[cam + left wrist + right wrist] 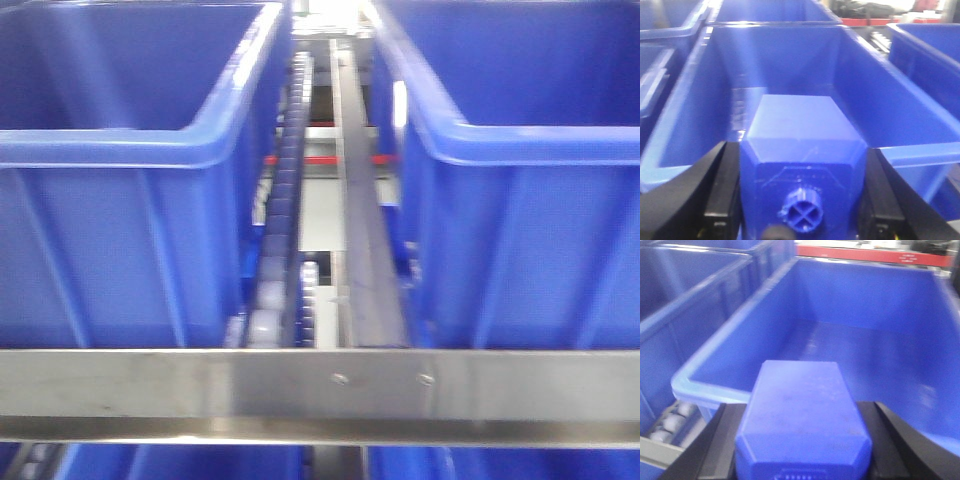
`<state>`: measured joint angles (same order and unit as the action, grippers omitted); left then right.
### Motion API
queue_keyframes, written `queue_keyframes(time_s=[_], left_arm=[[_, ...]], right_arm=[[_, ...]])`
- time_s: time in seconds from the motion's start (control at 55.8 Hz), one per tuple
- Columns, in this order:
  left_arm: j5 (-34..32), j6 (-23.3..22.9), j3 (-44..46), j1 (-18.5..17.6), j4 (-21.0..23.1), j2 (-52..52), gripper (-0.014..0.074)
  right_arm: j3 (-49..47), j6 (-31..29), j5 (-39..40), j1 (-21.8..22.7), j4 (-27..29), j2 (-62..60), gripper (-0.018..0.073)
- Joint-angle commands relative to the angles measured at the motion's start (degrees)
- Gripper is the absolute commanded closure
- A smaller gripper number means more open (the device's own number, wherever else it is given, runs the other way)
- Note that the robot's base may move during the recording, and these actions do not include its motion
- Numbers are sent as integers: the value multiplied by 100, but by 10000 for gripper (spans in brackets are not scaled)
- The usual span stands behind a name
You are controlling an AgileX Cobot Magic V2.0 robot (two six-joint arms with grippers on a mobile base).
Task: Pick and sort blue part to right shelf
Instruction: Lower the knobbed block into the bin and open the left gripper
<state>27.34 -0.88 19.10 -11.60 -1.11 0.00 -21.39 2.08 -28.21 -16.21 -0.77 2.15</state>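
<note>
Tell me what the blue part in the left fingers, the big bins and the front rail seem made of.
The blue part looks like moulded plastic, matte: fine scuffs and a moulded cross boss. The bins look like plastic too, slightly glossy: ribbed walls, rounded rim. The front rail looks like brushed metal: grey sheen, two screw heads.

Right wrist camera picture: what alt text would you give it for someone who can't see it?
A chunky blue plastic block sits clamped between the black fingers of the right gripper, with a large open blue plastic bin ahead that looks empty. Grey conveyor rollers show lower left.
</note>
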Motion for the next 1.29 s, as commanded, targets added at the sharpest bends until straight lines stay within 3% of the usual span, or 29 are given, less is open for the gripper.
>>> queue_keyframes(time_s=[0.0,1.112,1.273], left_arm=[[-541,-49,171,-1,28,42,261],[-739,-49,171,-1,28,42,261],[-826,13,592,-1,28,516,261]], right_arm=[[-181,-53,538,12,-40,123,407],[-181,-53,538,12,-40,123,407],[-181,-53,538,12,-40,123,407]])
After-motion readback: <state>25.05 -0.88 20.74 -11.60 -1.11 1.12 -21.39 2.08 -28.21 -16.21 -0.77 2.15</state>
